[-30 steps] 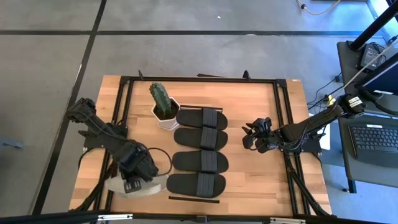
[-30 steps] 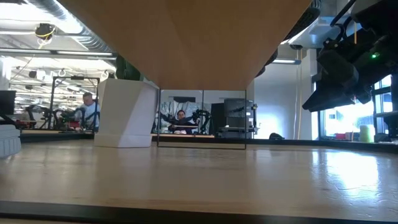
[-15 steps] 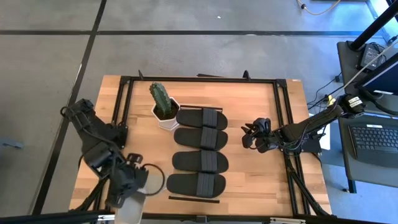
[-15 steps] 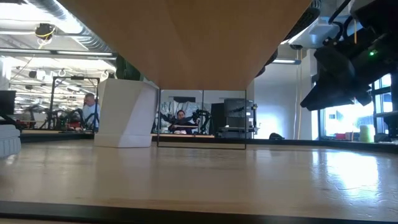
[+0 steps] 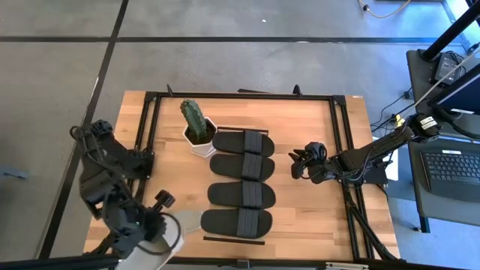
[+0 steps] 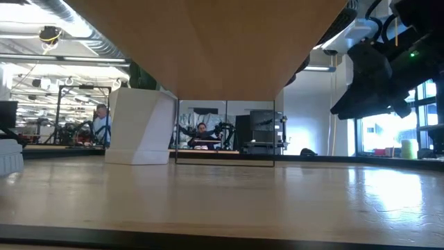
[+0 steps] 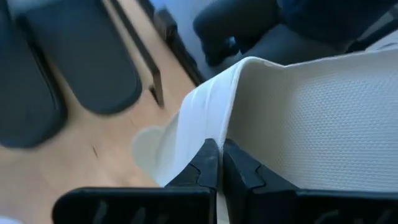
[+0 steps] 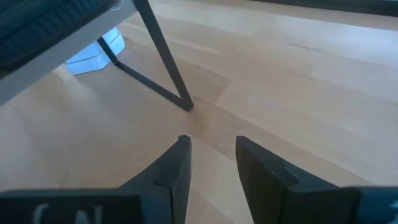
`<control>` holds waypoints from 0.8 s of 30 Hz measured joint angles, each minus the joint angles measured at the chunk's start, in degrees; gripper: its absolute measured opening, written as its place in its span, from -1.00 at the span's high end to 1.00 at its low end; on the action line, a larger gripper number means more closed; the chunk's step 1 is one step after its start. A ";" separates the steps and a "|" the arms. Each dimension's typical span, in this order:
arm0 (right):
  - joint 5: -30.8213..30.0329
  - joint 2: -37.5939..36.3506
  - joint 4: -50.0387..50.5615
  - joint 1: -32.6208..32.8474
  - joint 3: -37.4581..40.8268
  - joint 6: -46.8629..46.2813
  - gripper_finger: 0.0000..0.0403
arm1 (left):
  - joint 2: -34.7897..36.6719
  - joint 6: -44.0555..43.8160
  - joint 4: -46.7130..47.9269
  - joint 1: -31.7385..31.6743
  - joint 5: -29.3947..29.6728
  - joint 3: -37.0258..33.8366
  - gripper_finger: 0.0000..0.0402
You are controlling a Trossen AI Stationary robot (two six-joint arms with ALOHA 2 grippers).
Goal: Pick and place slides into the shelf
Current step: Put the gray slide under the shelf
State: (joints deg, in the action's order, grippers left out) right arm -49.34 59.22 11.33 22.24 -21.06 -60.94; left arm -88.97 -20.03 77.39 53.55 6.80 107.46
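Several black slides (image 5: 240, 194) lie side by side on the shelf (image 6: 208, 42), a raised wooden panel in the middle of the table. At the near left corner my left gripper (image 7: 219, 149) is shut on a grey-beige slide (image 5: 163, 246), which it holds up above the table's edge. A second pale slide (image 5: 189, 220) lies flat on the tabletop beside it. My right gripper (image 5: 302, 166) hovers open to the right of the shelf, with nothing between its fingers (image 8: 177, 163). My left gripper pinches a thin edge of the grey-beige slide (image 7: 214, 134) between its two fingers, where the smooth pale side meets the dotted face (image 7: 323, 118). The fingers slant down from above. The slide is lifted clear of the table and tilted.
A cactus in a white pot (image 5: 196, 131) stands at the shelf's far left. A thin black bar (image 5: 234, 240) marks the shelf's near end, and its slanted black leg (image 8: 165, 62) shows ahead of my right gripper. A laptop desk (image 5: 450, 165) stands right of the table.
My left gripper has risen and swung toward the table's near left corner, rolling its wrist. The grey-beige slide has come up higher with it and turned from flat to tilted. The second pale slide has stayed where it was.
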 joint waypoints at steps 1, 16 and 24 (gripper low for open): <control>0.02 0.00 -0.02 0.02 0.00 0.02 0.36 | 0.00 1.34 -0.06 0.42 0.93 0.79 1.00; 1.95 -0.02 -1.21 0.00 -0.89 3.82 0.36 | 0.02 29.71 -2.59 1.34 18.00 4.37 1.00; 8.64 -0.33 -0.05 0.06 -6.48 12.64 0.36 | 0.02 44.35 -5.55 -4.06 17.42 4.37 1.00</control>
State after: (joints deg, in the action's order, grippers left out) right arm -40.69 58.89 11.28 22.30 -27.54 -48.30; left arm -88.95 24.32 71.83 49.49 24.22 111.83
